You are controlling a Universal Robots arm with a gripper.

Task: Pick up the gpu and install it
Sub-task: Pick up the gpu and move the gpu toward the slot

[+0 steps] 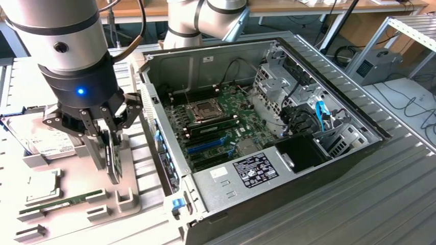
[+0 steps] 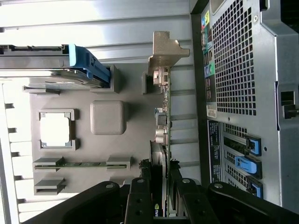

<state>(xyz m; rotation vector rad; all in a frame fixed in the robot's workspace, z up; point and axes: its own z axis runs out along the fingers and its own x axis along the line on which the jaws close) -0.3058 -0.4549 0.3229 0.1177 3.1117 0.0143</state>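
The gpu [image 1: 116,166] is a thin dark card with a silvery metal bracket, standing on edge over the grey parts fixture [image 1: 129,196] at the exterior view's left. My gripper [image 1: 104,148] comes down from above with a finger on each face of the card, shut on it. In the wrist view the gpu [image 2: 163,107] runs edge-on away from my gripper [image 2: 161,189], with its bracket at the far end. I cannot tell whether the card's lower edge still rests in the fixture. The open computer case [image 1: 354,153] lies to the exterior view's right of it.
On the fixture lie a hard drive in a blue frame [image 1: 34,138], a CPU [image 1: 42,186] and a green RAM stick [image 1: 61,201]. The motherboard [image 1: 225,115] inside the case has blue slots [image 1: 208,144]. The case's perforated rear wall [image 2: 243,93] stands close beside the card.
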